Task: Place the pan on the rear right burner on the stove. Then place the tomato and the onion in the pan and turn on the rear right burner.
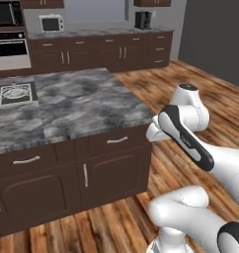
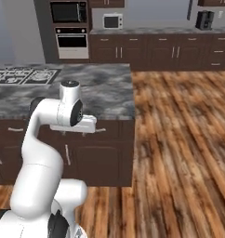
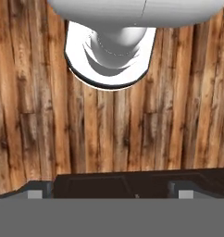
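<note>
The end effector (image 3: 104, 192) hangs low beside the counter (image 1: 82, 106), in front of the dark cabinet doors (image 1: 114, 170), and it points down at the wooden floor (image 3: 40, 115). In the hand view its two small light grey finger tips (image 3: 36, 193) stand far apart at the bottom, so the jaws are spread wide, and between them I see only floor planks and a dark edge; nothing is held and nothing is touched. In the left base view the white hand (image 1: 156, 132) is just beside the corner of the counter, at the height of the drawer handle (image 1: 117, 140). The stove (image 1: 14, 94) lies on the counter well apart from the end effector, higher and far to its left in the left base view; in the right base view its black grates (image 2: 26, 75) show at the far left end of the marble top. I cannot make out which burner is the rear right one, because the stove is cut by the picture edge. Farther behind the end effector, across the room, stand a wall oven (image 2: 71, 41) and a white microwave (image 2: 113, 21).
</note>
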Controlling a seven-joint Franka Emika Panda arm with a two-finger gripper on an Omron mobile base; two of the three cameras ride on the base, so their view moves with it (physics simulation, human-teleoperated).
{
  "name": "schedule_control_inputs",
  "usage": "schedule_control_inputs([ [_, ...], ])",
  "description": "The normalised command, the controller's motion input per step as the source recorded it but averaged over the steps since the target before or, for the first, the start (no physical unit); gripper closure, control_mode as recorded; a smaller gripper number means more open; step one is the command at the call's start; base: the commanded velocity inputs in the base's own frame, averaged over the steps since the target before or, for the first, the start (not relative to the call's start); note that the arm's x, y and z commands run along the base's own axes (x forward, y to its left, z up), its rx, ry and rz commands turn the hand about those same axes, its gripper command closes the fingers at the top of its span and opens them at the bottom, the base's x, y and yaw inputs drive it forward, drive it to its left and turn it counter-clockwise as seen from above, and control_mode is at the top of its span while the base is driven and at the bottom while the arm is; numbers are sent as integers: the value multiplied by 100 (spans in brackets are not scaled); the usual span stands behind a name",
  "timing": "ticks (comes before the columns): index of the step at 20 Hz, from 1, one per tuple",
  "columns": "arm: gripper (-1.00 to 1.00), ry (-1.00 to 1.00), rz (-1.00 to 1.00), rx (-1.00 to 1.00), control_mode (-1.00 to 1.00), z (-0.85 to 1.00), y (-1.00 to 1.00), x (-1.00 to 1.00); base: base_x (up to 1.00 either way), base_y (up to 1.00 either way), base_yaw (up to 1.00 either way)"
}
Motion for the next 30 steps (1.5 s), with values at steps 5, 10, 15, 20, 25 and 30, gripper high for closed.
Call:
schedule_control_inputs([
  [5, -100, 0, 0, 0, 100, 0, 0, 0, -44, 100, -6],
  [10, -100, 0, 0, 0, 100, 0, 0, 0, -24, 100, -1],
  [15, -100, 0, 0, 0, 100, 0, 0, 0, 12, 100, 2],
  [20, -100, 0, 0, 0, 100, 0, 0, 0, 48, 100, 22],
  [25, -100, 0, 0, 0, 100, 0, 0, 0, 79, 97, 7],
  [30, -100, 0, 0, 0, 100, 0, 0, 0, 83, 37, 3],
])
